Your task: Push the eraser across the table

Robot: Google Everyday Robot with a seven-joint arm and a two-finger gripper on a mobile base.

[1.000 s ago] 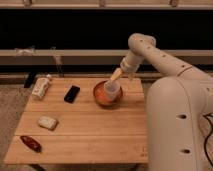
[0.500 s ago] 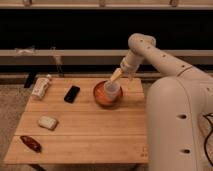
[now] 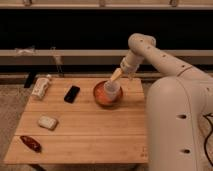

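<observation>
The eraser [image 3: 72,93], a flat black slab, lies on the light wooden table [image 3: 90,135] in its back left part. My gripper [image 3: 116,76] hangs at the end of the arm that reaches in from the right. It is above the table's back right part, just over a pale cup [image 3: 112,90] that stands in an orange bowl [image 3: 101,98]. The gripper is to the right of the eraser and apart from it.
A whitish rounded block [image 3: 47,122] lies at the left middle. A dark red oblong thing [image 3: 31,143] lies at the front left corner. A pale bottle [image 3: 41,86] lies at the back left edge. My white body [image 3: 175,125] stands at the table's right side.
</observation>
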